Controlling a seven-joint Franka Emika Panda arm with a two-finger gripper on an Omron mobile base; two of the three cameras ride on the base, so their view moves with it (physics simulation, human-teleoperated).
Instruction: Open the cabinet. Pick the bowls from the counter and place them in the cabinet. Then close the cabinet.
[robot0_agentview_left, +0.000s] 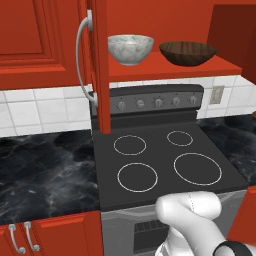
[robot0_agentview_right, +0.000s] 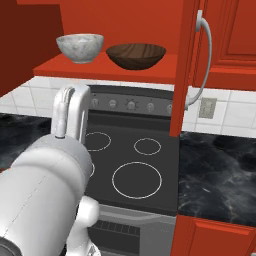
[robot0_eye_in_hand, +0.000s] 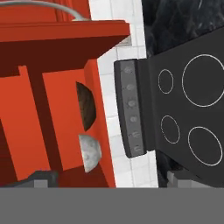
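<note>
Red shelf of the cabinet (robot0_agentview_left: 150, 67) is noted ahead of the pincer (robot0_eye_in_hand: 107, 179) and above it. Both bowls are seen resting on that shelf: the marbled bowl (robot0_agentview_left: 130, 48) and the wooden bowl (robot0_agentview_left: 188, 52), side by side, near each other but apart. Nothing is seen on the black counter (robot0_agentview_left: 45, 170) to either side of the stove (robot0_agentview_left: 165, 160). The placing step is judged done; closing is judged to remain.

Pincer state: the two fingertips (robot0_eye_in_hand: 41, 177) are seen spread wide at the bottom of the hand view, with nothing between them.

Doors: both are seen swung out, edge-on to the base cameras. The right-hand door (robot0_agentview_right: 186, 75) is found off to the pincer's right, with its curved handle (robot0_agentview_right: 206, 60) on the far face, away from the pincer. The left-hand door (robot0_agentview_left: 102, 75) is found off to the pincer's left, with its handle (robot0_agentview_left: 80, 55) likewise on the outer face.

Relation for the coming move: each handle's long axis is upright in the room, but it is laid sideways in the hand view, so the hand is recorded as rolled a quarter turn. In the hand view the right-hand door's edge is seen along the top, so that door is judged the nearer. A push on an outer face is expected to suffice. The pincer would have to be brought round the door's free edge first, since it is judged to be between the two doors.
</note>
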